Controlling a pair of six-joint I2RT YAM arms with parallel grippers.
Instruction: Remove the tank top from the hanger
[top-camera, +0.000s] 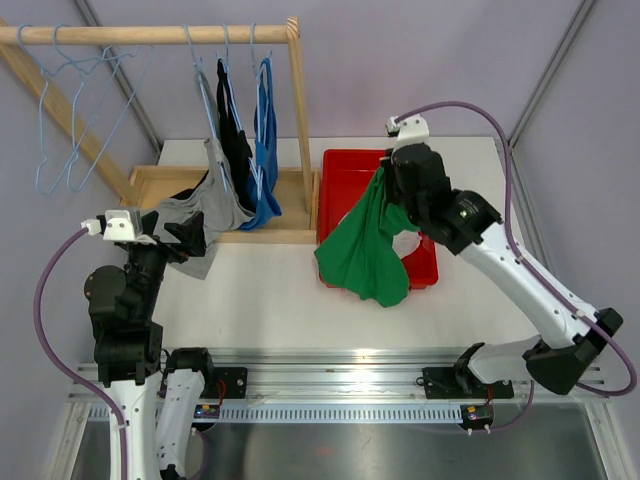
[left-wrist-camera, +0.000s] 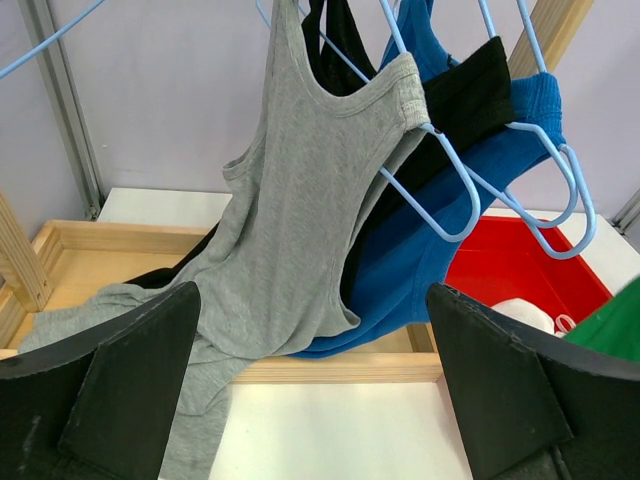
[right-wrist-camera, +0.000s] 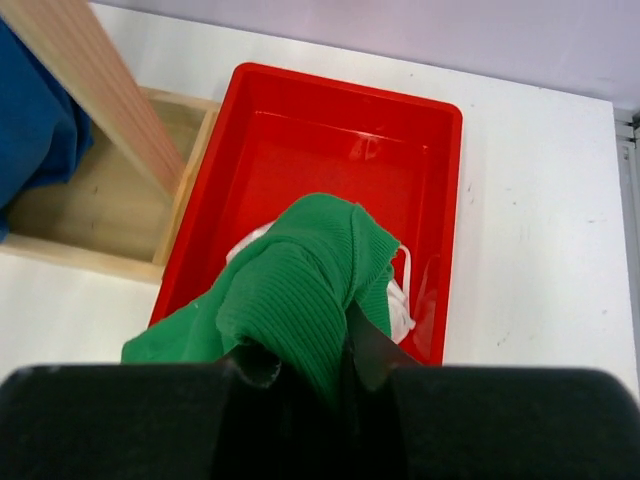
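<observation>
The green tank top (top-camera: 365, 255) is off its hanger and hangs in a bunch from the right gripper (right-wrist-camera: 305, 368). The jaws are drawn in narrow, pinching a fold of the ribbed cloth between them. It dangles over the near left part of the red bin (top-camera: 345, 158), and its lower folds spill across the bin's near left rim toward the white table (top-camera: 260, 295). A piece of white cloth (right-wrist-camera: 402, 300) lies in the bin under the green fabric, at its near right side.

To the left of the bin stands the wooden rack (top-camera: 150, 34), with its upright post just beside the bin's left wall. Three more tank tops hang there on pale blue hangers (left-wrist-camera: 452, 185). The blue one (top-camera: 265, 150) is nearest the bin, the black one (top-camera: 235, 135) is in the middle, and the gray one (top-camera: 215, 195) is farthest left. The hem of the gray top trails down onto the rack's wooden base (top-camera: 150, 180) and off its near edge.

The left gripper (left-wrist-camera: 312, 295) is high above that gray hem with its jaws spread wide and nothing between them. From the wrist view the gray cloth hangs beyond the left finger. A few bare hangers (top-camera: 60, 120) hang at the far left end of the rail.
</observation>
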